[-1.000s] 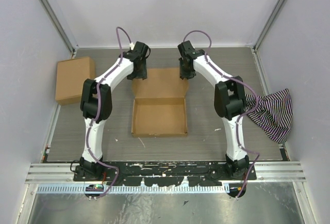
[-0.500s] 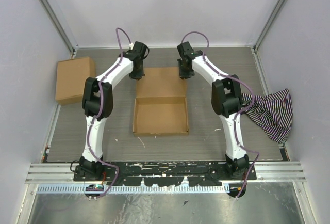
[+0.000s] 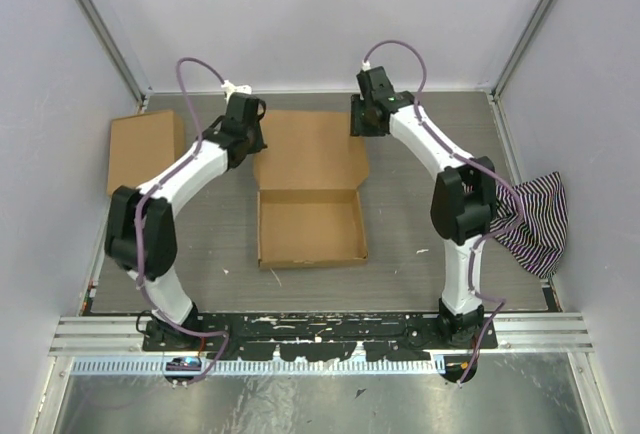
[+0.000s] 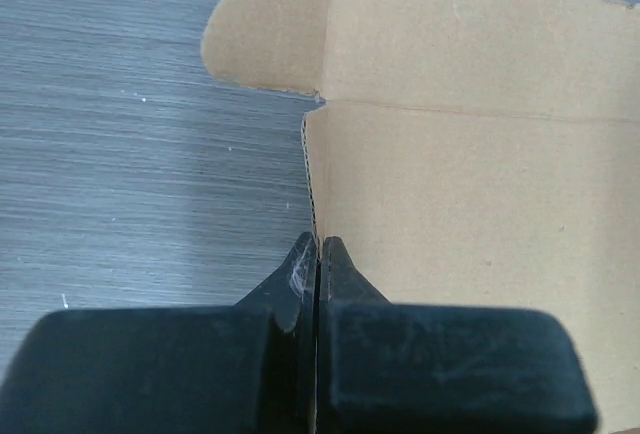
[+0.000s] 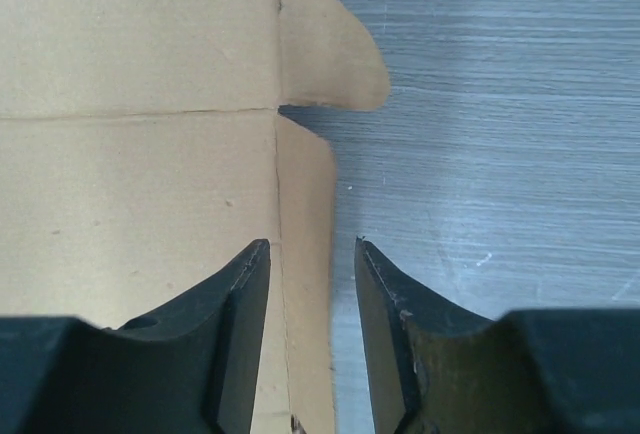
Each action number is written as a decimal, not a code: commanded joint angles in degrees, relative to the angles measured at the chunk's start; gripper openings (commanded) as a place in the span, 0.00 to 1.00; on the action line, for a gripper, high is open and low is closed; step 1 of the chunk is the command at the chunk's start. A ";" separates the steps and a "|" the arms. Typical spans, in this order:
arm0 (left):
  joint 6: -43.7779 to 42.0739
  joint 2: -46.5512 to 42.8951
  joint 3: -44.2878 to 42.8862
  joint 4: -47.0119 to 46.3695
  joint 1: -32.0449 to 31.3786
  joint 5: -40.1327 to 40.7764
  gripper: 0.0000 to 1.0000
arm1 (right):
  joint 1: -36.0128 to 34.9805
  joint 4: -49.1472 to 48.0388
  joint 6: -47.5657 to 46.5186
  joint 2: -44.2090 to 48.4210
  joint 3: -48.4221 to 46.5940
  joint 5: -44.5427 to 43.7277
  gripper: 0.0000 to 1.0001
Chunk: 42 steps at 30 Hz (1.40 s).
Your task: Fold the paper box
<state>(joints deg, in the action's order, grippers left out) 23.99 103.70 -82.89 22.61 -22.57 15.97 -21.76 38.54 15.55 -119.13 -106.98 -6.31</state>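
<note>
1. The paper box [image 3: 311, 226] lies at the centre of the desk [image 3: 215, 224], between the two arms. It is partly folded: the half toward the bottom of the top view is a shallow tray with raised walls.
2. The lid panel [image 3: 310, 149] is open and raised off the desk. It extends from the tray toward the top of the frame.
3. The left pincer [image 4: 317, 249] is at the left edge of the lid panel. Its fingers are pressed together, with only a thin line between them. The raw edge of the cardboard runs straight down into that line, so the pincer is clamped on the left edge of the paper box.
4. In the left wrist view a rounded tab [image 4: 265, 24] sticks out at the upper left and is held up above the desk.
5. The right pincer [image 5: 311, 244] is at the right edge of the lid panel. Its fingers [image 5: 240, 304] stand apart, one over the cardboard and one over the bare desk. The narrow side flap [image 5: 305, 214] lies between them. Whether either finger touches the flap cannot be told.
6. In the right wrist view, a matching rounded tab lies at the upper centre of the frame, just beyond the side flap.
7. A closed brown box [image 3: 145, 152] sits at the upper left of the top view, well apart from the paper box.
8. A striped cloth [image 3: 530, 219] lies at the right edge of the desk, beside the right arm.
</note>
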 commanded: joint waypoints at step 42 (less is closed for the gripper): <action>-12.66 -23.26 53.65 -93.32 -3.56 -11.01 0.00 | 2.86 0.42 -5.58 29.10 15.17 0.73 0.40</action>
<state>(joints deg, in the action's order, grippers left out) 12.16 80.93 -29.78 -65.67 -26.00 5.10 -19.59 41.60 10.72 -93.62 -91.29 -2.02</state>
